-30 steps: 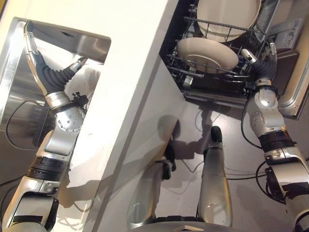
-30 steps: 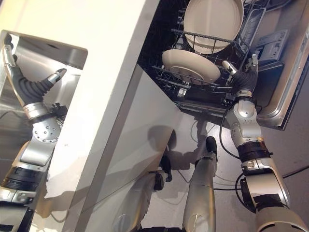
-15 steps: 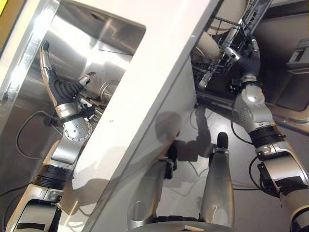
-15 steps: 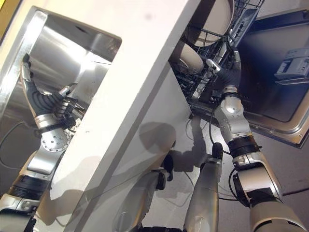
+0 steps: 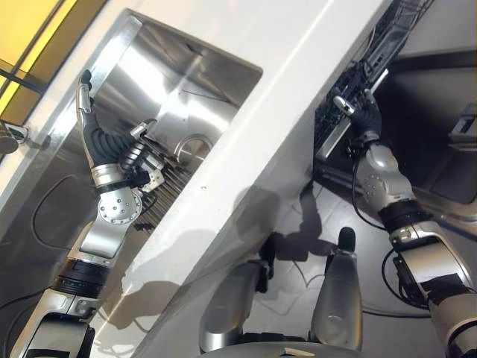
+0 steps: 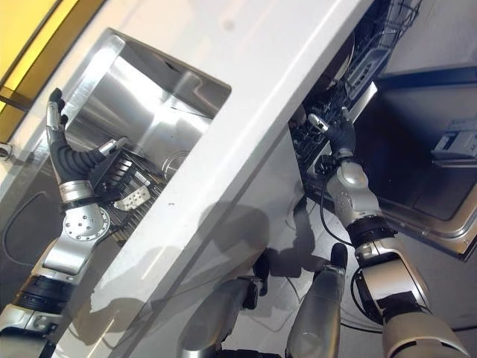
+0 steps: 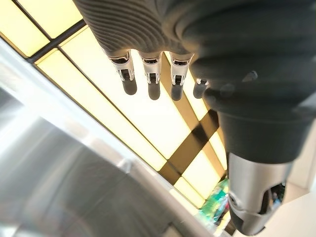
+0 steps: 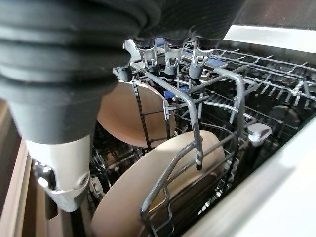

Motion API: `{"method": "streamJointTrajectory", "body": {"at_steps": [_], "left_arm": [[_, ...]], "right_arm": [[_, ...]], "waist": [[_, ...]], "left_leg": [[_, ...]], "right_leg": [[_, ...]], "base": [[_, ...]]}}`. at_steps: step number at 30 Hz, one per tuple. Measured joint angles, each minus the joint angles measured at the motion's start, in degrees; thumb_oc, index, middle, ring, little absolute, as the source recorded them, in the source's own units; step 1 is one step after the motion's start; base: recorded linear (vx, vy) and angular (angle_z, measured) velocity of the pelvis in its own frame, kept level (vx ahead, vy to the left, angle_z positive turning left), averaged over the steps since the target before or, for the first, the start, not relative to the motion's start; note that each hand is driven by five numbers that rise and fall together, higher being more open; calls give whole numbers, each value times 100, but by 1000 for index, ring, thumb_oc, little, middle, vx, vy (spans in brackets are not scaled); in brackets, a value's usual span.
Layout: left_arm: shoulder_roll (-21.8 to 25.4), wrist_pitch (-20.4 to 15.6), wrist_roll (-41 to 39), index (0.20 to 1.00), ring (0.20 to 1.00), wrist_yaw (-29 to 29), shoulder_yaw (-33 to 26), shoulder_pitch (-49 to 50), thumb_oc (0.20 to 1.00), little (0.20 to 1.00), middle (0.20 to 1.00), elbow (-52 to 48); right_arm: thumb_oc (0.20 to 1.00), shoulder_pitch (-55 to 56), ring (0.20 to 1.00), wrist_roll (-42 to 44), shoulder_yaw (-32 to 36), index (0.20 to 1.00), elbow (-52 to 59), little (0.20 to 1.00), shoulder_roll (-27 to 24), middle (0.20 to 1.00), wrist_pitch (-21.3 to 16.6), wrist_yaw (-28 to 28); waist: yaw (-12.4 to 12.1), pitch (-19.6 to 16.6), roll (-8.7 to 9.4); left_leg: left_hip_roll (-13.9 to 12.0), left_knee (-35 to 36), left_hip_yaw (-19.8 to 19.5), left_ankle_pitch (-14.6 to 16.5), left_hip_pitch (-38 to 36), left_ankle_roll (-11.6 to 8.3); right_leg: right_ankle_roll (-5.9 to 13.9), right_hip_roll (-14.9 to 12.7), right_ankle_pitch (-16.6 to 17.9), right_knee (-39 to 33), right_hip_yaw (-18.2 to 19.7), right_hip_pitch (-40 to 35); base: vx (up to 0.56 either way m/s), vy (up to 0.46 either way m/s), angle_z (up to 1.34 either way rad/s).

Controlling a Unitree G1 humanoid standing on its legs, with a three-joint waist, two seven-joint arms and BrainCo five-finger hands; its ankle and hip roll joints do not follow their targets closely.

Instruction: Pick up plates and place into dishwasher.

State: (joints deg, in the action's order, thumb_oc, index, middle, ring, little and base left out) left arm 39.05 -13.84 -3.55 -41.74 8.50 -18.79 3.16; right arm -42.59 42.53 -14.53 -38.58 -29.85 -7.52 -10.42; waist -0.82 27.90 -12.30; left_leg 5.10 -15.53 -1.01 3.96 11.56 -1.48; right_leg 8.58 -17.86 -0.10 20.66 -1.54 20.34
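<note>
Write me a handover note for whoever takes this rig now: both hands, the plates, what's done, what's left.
Left robot hand: open, holding nothing, raised over the sink.
Right robot hand: open, holding nothing, at the dishwasher rack.
Plates: two are already in the rack, a nearer plate standing behind the wire frame and a farther plate behind it.
Done: those two plates are loaded.
Left: I cannot see a plate in the sink from here, only a dark rack low in it; check for more plates before reaching in.
</note>
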Motion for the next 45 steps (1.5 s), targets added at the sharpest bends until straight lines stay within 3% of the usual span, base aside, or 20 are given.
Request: {"method": "streamJointTrajectory", "body": {"at_steps": [7,10,12,16,20,25,29,34,38,43,44,45], "left_arm": [[-225,-151,-3,1000,1000,733,-126,-17,1000,1000,1000,-27],[-414,-109,45,1000,1000,988,-166,50,1000,1000,1000,-260],[-425,-37,57,1000,1000,1104,-281,193,1000,1000,1000,-357],[-430,100,282,1000,1000,1317,-269,439,1000,1000,1000,-359],[-433,108,511,1000,1000,1475,-272,747,1000,1000,1000,-377],[-506,110,535,1000,1000,1720,-301,1313,1000,1000,1000,-403],[-557,94,647,1000,1000,1838,-340,1732,1000,1000,1000,-421],[-706,17,670,1000,1000,1912,-539,2115,1000,1000,1000,-426],[-803,-114,669,1000,1000,1918,-528,2266,1000,1000,1000,-426],[-846,-172,668,1000,1000,1877,-500,2252,1000,1000,1000,-440],[-876,-172,667,1000,1000,1857,-491,2224,1000,1000,1000,-440],[-854,-167,655,1000,1000,1815,-463,2152,1000,1000,1000,-437]], "right_arm": [[1000,755,1000,-253,-56,1000,128,1000,-58,1000,-1,-244],[1000,1639,1000,-695,119,1000,863,1000,41,1000,-28,-423],[1000,2108,1000,-1064,210,1000,1691,1000,179,1000,-227,-440],[1000,2460,1000,-1450,641,1000,2225,1000,534,1000,-536,-665],[1000,3121,1000,-1939,1102,1000,2525,1000,625,1000,-438,-928],[1000,4046,1000,-2240,1454,1000,2753,1000,784,1000,0,-1175],[1000,4647,1000,-2291,1854,1000,2909,1000,873,1000,239,-1334],[1000,5333,1000,-2275,2454,1000,2946,1000,932,1000,281,-1438],[1000,5657,1000,-2080,2775,1000,2906,1000,918,1000,283,-1576],[1000,5710,1000,-1522,3056,1000,2507,1000,857,1000,141,-1808],[1000,5689,1000,-1394,3066,1000,2406,1000,832,1000,104,-1817],[1000,5695,1000,-1145,3066,1000,2281,1000,876,1000,2,-1763]], "waist": [[-53,-25,-18],[-209,-198,68],[-159,-343,286],[77,-1108,849],[307,-1541,1062],[532,-1616,970],[886,-1641,844],[1325,-1581,657],[1488,-1426,475],[1717,-1154,206],[1719,-1103,120],[1744,-1055,147]], "left_leg": [[-415,458,-68,-56,-735,-117],[-596,659,20,-60,-898,-210],[-732,839,116,-63,-1168,-247],[-849,1040,297,-23,-1508,-299],[-925,1185,524,75,-1840,-362],[-882,1188,728,153,-2069,-294],[-803,1171,900,233,-2268,-227],[-728,1184,1114,284,-2544,-190],[-713,1060,1366,383,-2640,-184],[-549,497,1365,616,-2412,-87],[-555,356,1373,658,-2280,-61],[-520,95,1385,760,-2146,-70]], "right_leg": [[-84,365,126,-800,-378,-1067],[-170,594,180,-1078,-363,-1259],[-218,756,219,-1297,-286,-1476],[-271,945,241,-1598,-146,-1749],[-273,1051,251,-1704,59,-1919],[-249,1044,271,-1686,393,-1955],[-191,1033,255,-1636,626,-1996],[-141,1033,208,-1420,925,-1999],[-126,1037,114,-1013,1124,-1843],[-29,942,45,-570,1313,-1512],[49,927,1,-336,1340,-1375],[84,886,-251,334,1438,-1171]], "base": [[77,-313,13],[35,-232,-12],[32,-213,-26],[13,-94,-31],[34,-56,-29],[30,32,-31],[83,122,-29],[79,139,-31],[52,105,-33],[-77,158,-30],[-70,173,-23],[-66,148,-10]]}}
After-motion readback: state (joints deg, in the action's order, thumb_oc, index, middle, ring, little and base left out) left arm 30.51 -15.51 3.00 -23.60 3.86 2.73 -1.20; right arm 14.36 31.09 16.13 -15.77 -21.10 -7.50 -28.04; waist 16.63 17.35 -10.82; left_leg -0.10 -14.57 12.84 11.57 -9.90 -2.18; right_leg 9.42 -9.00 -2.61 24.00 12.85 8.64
